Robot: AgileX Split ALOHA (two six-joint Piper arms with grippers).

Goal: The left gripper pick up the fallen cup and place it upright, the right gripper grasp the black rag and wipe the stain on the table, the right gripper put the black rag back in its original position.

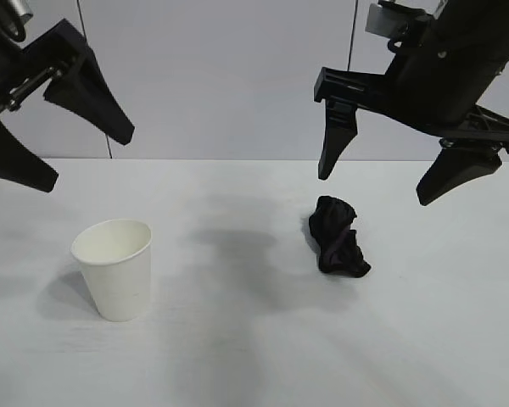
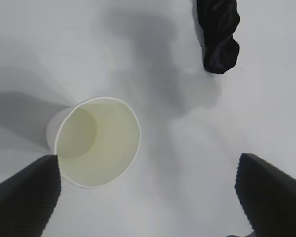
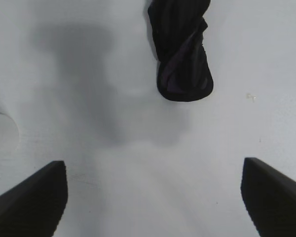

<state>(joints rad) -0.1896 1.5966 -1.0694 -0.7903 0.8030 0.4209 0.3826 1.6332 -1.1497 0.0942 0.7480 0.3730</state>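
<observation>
Exterior view: the cup [image 1: 113, 269], white paper, tapered, with a rolled rim, stands upright on the matte white worktop [image 1: 237, 356], mouth up. The black rag [image 1: 337, 236], a lumpy twisted wad of cloth, lies well apart from it on the bare surface. My left hand [image 1: 89, 157] hangs above the cup, its two long pointed black fingers spread wide, holding and touching nothing. My right hand [image 1: 380, 190] hangs above the rag, likewise spread wide and empty, clear of the cloth.

Left wrist view: the cup [image 2: 96, 141] is seen from above, showing its pale interior and round base, which the exterior view hides; the rag [image 2: 218, 37] lies farther off; my left hand [image 2: 148, 192] frames the cup, one ribbed fingertip [image 2: 32, 190] just beside the rim.

Right wrist view: the rag's [image 3: 181, 52] folds and rounded end show plainly; a sliver of the cup [image 3: 2, 131] sits at the edge; a tiny speck [image 3: 250, 97] marks the worktop beside the rag. My right hand [image 3: 153, 190] is wide open.
</observation>
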